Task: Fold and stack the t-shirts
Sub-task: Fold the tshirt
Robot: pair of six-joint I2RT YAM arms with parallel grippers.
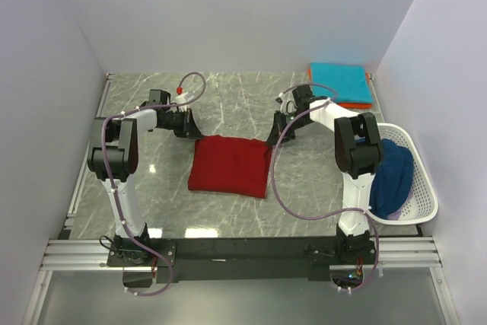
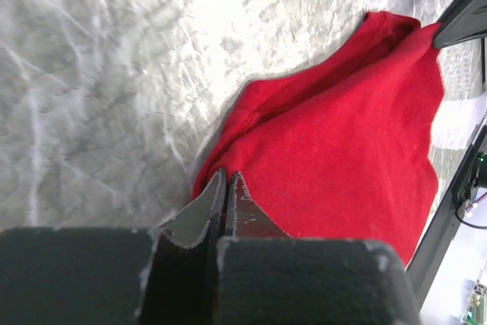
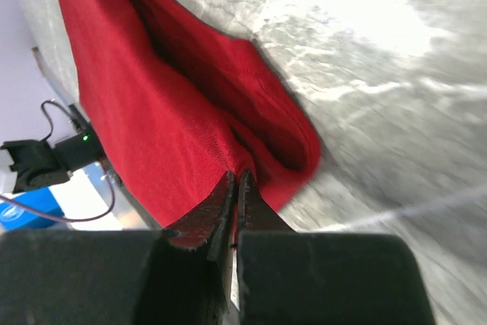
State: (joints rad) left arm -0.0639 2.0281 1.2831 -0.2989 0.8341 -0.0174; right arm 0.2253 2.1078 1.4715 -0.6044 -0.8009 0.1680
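Presently two shirts are done: the teal t-shirt [image 1: 340,75] lies folded on the orange t-shirt [image 1: 359,103] at the far right corner of the table [image 1: 160,180]. The dark red t-shirt [image 1: 230,167] lies mid-table, folded to a rough rectangle. The left gripper [image 1: 195,132] and right gripper [image 1: 274,136] each pinch one of its far corners, fingers fully together. The navy t-shirt [image 1: 393,176] sits unfolded in the basket [image 1: 428,192]. By my judgement, about half the work remains.

A folded t-shirt [image 1: 230,167] lies mid-way across the table [image 1: 134,100], left gripper [image 1: 190,129] at its far left corner, right gripper [image 1: 275,133] at its far right, a t-shirt stack [image 1: 340,81] far right behind a basket [image 1: 422,188] holding a bundled t-shirt [image 1: 392,176].
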